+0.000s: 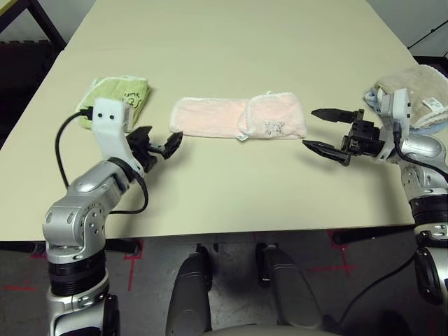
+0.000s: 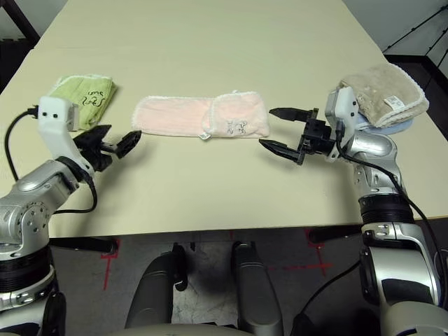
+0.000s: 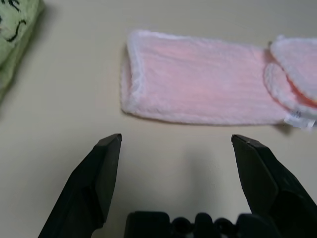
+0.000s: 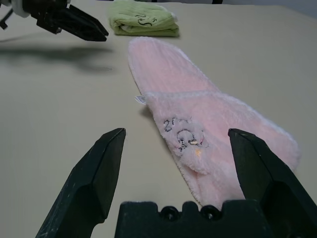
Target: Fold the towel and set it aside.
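The left gripper [image 1: 155, 143] is hanging just over the desk [image 1: 231, 42] with its jaws wide apart and nothing between them, pointing at the left end of the pink towel [image 1: 238, 117]. The right gripper [image 2: 283, 130] is doing the same on the other side, its jaws spread wide and empty, one finger high and one low, aiming at the right end of the towel. The towel is lying flat in the middle of the desk between the two grippers, already doubled into a long strip, with its right end turned over so a little grey picture is showing on top. It is looking soft, light and floppy, so it is probably going to sag and bend wherever it is lifted, and the layers could slide apart. A good place to pinch is likely the short end at either side, catching all the layers at the white edge together. A green towel [image 1: 119, 98] is sitting folded on the desk close behind the left gripper, near enough that the arm could bump it. A beige towel [image 2: 385, 94] is resting on something blue behind the right arm. The desk between the grippers and the pink towel is looking open.
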